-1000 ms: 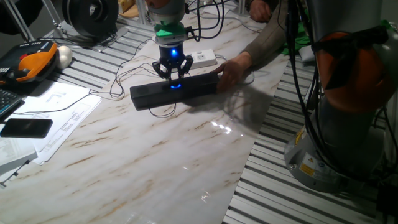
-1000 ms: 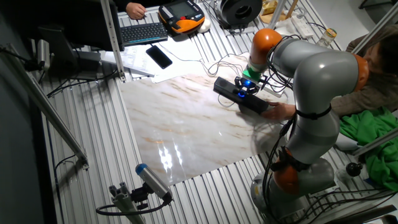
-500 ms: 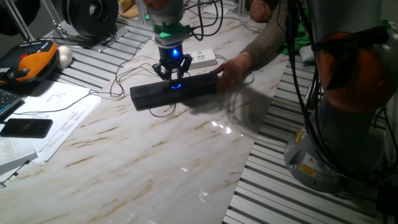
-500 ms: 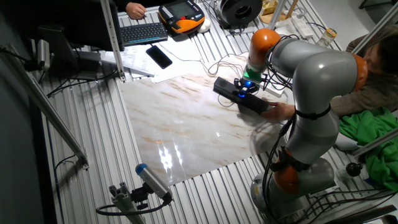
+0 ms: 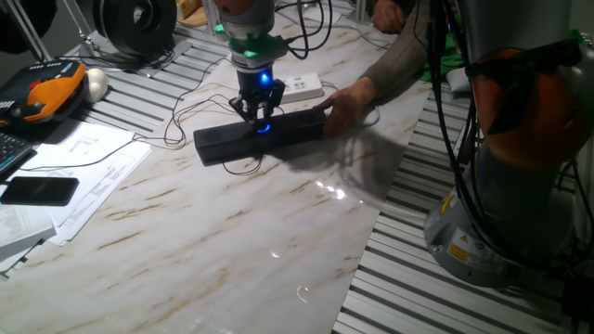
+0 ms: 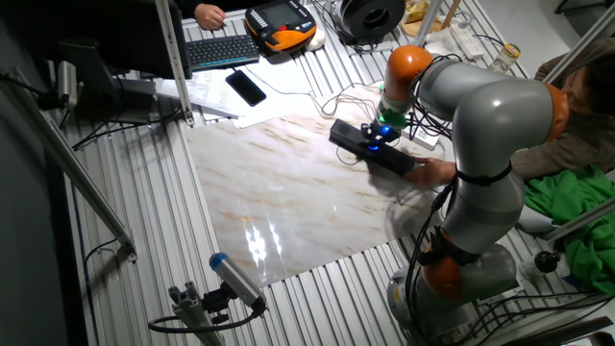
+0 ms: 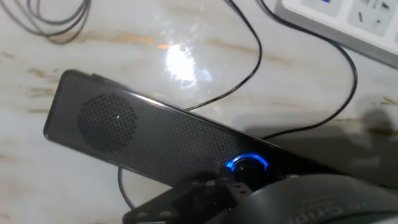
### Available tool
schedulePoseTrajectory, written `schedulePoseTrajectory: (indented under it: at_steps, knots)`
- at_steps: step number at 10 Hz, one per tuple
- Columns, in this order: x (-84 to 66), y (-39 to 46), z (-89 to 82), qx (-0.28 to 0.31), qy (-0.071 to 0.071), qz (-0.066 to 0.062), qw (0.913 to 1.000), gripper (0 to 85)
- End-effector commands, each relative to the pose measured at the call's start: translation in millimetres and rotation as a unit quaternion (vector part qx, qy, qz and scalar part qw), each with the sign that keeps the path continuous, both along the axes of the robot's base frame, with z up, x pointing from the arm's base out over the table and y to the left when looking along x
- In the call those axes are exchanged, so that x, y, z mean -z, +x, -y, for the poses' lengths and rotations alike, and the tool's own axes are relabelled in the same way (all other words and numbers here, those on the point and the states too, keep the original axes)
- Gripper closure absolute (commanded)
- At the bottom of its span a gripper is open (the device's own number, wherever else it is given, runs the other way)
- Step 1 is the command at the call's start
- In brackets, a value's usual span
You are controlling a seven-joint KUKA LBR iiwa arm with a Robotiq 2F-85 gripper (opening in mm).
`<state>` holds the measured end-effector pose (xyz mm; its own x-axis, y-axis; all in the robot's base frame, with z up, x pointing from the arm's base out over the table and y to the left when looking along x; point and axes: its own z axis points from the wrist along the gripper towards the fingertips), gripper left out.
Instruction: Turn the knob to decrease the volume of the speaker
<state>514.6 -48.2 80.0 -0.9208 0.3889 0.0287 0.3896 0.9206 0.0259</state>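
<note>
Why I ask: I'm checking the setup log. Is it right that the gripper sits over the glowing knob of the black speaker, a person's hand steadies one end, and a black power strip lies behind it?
Not quite: the power strip is white, as one fixed view shows. The rest stands: the gripper sits over the knob of the speaker, and the person's hand steadies one end.

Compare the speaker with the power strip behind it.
The speaker is black; the power strip is white. The speaker bears a glowing blue knob and a round mesh grille; the power strip shows sockets. The gripper is down at the speaker and a person's hand holds its end; the power strip lies untouched. Both are long slim bars lying flat on the marble top with cables.
</note>
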Motion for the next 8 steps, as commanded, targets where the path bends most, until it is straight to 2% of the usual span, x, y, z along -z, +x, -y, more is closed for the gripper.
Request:
schedulePoseTrajectory:
  at_steps: [1, 4, 8]
  knots:
    - [-0.2, 0.3, 0.0, -0.04, 0.001, 0.001, 0.9992, 85.0]
    - [-0.6, 0.1, -1.2, -0.086, 0.002, 0.004, 0.9963, 85.0]
    - [-0.1, 1.0, -2.2, -0.155, -0.007, 0.005, 0.9878, 85.0]
